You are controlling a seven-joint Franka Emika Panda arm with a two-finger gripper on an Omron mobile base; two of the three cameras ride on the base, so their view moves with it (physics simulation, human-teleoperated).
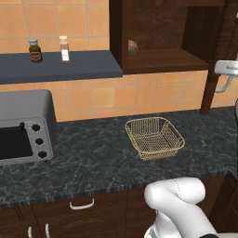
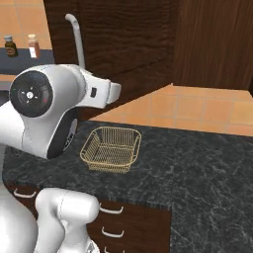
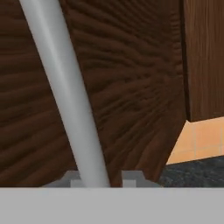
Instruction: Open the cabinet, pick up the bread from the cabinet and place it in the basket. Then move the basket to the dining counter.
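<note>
- Wall cabinet (image 1: 162,32) door swung open; interior shelf visible in left base view.
- Bread (image 1: 133,46) sits on the cabinet shelf, at its left end, against the back wall.
- Wire basket (image 1: 154,137) upright on the black granite desk (image 1: 93,158), below the cabinet and well apart from the bread. Nothing in it.
- Hand view: silver bar handle (image 3: 65,96) of the cabinet door runs down between the two fingertips (image 3: 131,178) of the tool (image 3: 99,180), one tip on each side, close to the bar. Can't tell whether they actually pinch it.
- Right base view: the arm's white forearm reaches up to the same handle (image 2: 76,39) on the door.
- Toaster oven (image 1: 23,128) at the desk's left end; two spice jars (image 1: 49,49) on the grey shelf above it.
</note>
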